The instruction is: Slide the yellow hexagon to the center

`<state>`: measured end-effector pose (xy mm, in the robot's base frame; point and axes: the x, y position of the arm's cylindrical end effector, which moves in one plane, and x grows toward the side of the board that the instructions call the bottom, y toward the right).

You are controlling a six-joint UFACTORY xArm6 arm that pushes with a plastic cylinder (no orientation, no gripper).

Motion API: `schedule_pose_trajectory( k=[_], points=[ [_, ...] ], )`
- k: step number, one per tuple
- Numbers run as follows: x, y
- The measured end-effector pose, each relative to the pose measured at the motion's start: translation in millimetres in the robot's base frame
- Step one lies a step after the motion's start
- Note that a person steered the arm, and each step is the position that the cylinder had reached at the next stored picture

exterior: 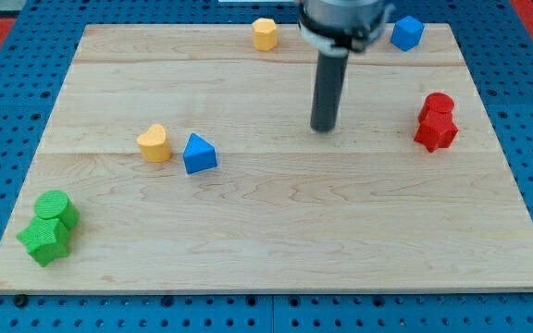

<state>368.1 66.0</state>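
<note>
The pale wooden board [276, 222] fills most of the view, lying on a blue pegboard bench [7, 102], and everything else is easiest placed from my tip. The dark rod comes down from the arm's grey housing [342, 18] at the view's top, and my tip [324, 128] rests on bare wood a little above and to the right of the board's middle — it is a plain rod with no fingers, touching no block. Well off to its lower left, near the board's corner, sit two green blocks [49, 227] pressed together. To its right, near the board's edge, two red blocks [436, 121] are bunched one above the other. Left of the tip, well apart, a blue triangular block [198, 154] stands just beside a yellow heart-like block [155, 143]. Up and right, a blue block [407, 32] sits at the top edge. The yellow hexagon [265, 34] lies up and left of the tip, at the board's top edge — far from the centre.
</note>
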Motion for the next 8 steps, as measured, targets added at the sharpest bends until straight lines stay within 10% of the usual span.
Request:
schedule_pose_trajectory(
  k=[2, 8],
  points=[
    [-162.1, 0.0],
    [-173.2, -136.4]
  ],
)
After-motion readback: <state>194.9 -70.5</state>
